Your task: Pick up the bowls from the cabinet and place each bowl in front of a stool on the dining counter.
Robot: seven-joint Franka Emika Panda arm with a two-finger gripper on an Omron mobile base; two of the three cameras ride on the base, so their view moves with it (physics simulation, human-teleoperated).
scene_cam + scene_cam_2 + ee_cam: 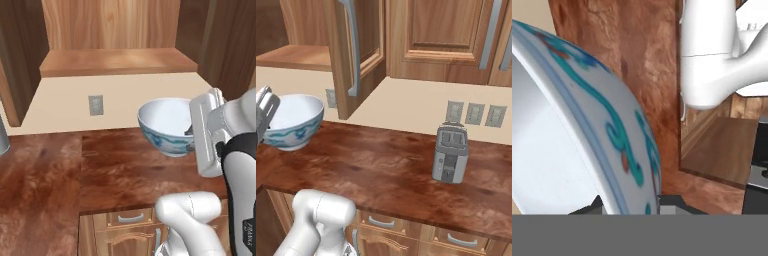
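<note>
A home kitchen is shown. A wooden wall cabinet (358, 45) with a long grey door handle (353, 47) is hung above a cream wall, where outlets (474, 114) are set. A reddish-brown wood-grain counter (386, 170) is fitted over drawers (125, 218) with metal pulls. A steel toaster (450, 152) is stood on the counter, and a patterned white bowl (165, 125) is seen above it.

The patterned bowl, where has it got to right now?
The bowl hangs in the pincer above the wall counter, below the open cabinet's shelf. In the right base view it is at far left, well left of the toaster.
</note>
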